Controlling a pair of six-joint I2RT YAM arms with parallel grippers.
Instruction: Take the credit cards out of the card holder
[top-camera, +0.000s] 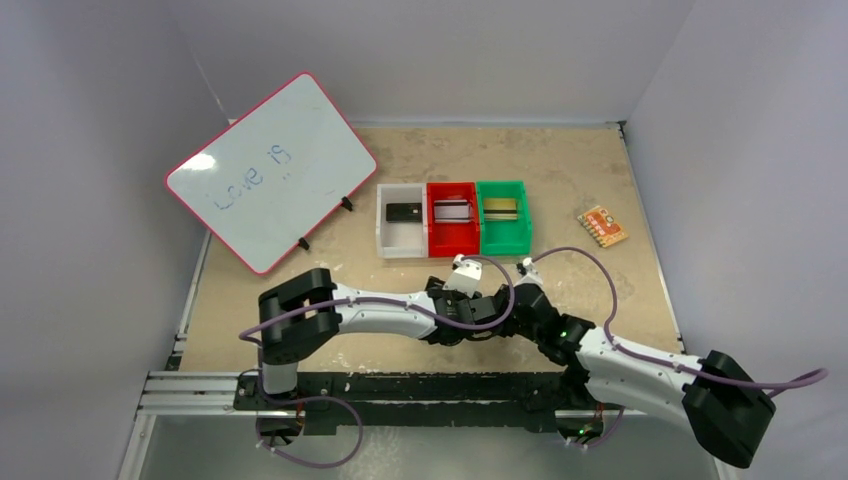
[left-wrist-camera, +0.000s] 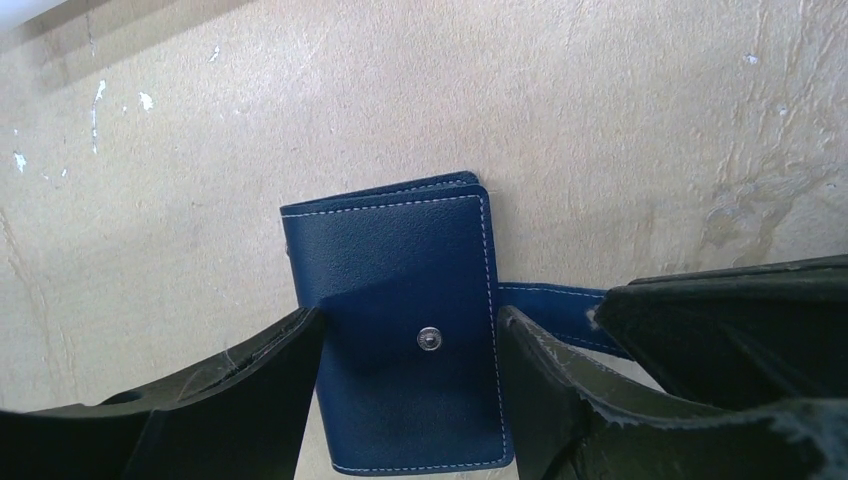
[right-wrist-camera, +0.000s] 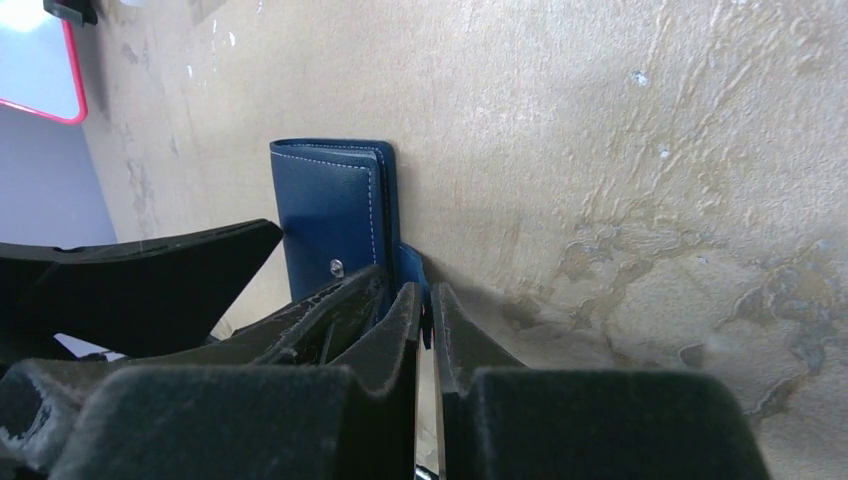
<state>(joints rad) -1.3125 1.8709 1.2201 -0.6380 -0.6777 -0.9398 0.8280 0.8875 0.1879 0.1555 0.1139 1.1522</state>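
Navy card holder (left-wrist-camera: 400, 330) with white stitching; 3 bins: white (top-camera: 402, 232), red (top-camera: 452, 231), green (top-camera: 503, 229); far-right orange patterned piece (top-camera: 602, 226); pink-rimmed whiteboard (top-camera: 270, 170).

card holder (left-wrist-camera: 400, 340) flat on table (left-wrist-camera: 640, 120)

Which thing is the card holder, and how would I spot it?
Find the three little bins mid-table; come toward the arms. Between the two pincers lies the card holder: a flat navy-blue folded wallet with white stitching and a silver snap. Nothing else there is blue.

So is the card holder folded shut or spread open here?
Folded shut: card holder lies flat, covers together, but its snap tab sticks out sideways, unfastened.
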